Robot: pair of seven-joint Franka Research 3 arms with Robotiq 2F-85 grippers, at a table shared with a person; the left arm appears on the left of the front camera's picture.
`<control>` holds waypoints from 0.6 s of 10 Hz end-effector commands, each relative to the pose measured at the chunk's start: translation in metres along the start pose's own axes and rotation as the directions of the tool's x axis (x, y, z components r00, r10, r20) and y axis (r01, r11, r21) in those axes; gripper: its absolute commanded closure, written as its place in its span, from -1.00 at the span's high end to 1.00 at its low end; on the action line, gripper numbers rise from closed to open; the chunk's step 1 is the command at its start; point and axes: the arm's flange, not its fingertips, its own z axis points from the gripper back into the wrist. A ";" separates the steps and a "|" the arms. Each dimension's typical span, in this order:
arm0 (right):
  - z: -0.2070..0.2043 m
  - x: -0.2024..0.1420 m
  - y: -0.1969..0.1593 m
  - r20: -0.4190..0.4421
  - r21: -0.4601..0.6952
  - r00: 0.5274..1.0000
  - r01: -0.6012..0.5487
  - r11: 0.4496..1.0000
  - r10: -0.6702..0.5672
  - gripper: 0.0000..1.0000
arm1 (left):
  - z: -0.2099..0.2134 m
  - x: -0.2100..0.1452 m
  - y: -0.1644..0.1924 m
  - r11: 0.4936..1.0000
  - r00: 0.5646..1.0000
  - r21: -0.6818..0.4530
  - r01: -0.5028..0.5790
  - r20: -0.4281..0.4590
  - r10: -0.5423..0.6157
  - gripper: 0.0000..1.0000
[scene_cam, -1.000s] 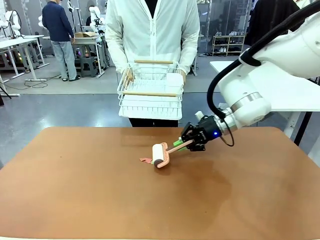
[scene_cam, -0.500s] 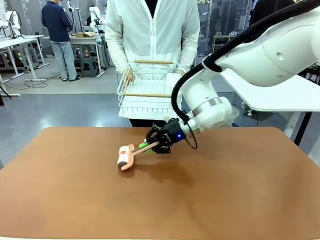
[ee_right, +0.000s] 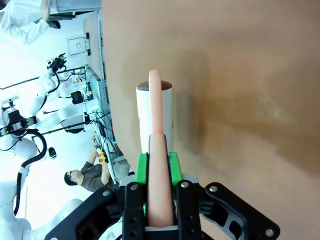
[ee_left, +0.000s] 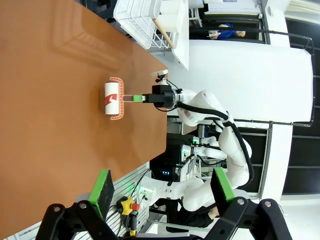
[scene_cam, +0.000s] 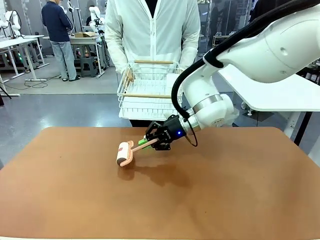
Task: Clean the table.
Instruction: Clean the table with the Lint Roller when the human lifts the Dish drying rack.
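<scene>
We judge the rolling step is in hand: our right fingers (ee_right: 142, 167) clamp the handle of the lint roller (scene_cam: 123, 153), its drum low at the reddish counter (scene_cam: 225, 200), left of middle. The left fingers (ee_left: 104, 192) stand apart. The next stroke calls for flat, steady pressure over fresh counter.

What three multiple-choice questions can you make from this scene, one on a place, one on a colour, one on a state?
1. Where is the lint roller?
A. On the floor. B. Just above the table. C. On a shelf.
2. What colour is its handle?
A. Pink. B. Blue. C. Black.
3. How is the right claw?
A. Open, empty. B. Shut on a cloth. C. Shut on the lint roller.

Answers:
1 B, its white head is just above the brown top.
2 A, the handle is pink in the front and right wrist views.
3 C, the right wrist view shows both green pads pressed on the handle.
</scene>
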 end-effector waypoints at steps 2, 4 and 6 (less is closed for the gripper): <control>0.098 -0.036 0.067 -0.013 -0.104 0.994 -0.110 0.988 0.109 -0.58 | 0.003 -0.001 0.000 1.000 1.000 -0.013 0.005 0.005 -0.005 1.00; 0.171 -0.053 0.092 -0.117 -0.326 0.989 -0.127 0.937 0.093 -0.58 | 0.003 -0.001 0.000 1.000 1.000 -0.013 0.005 0.005 -0.005 1.00; 0.271 -0.088 0.110 -0.057 -0.480 0.997 -0.075 0.874 0.054 -0.58 | 0.003 -0.001 0.000 1.000 1.000 -0.013 0.005 0.005 -0.005 1.00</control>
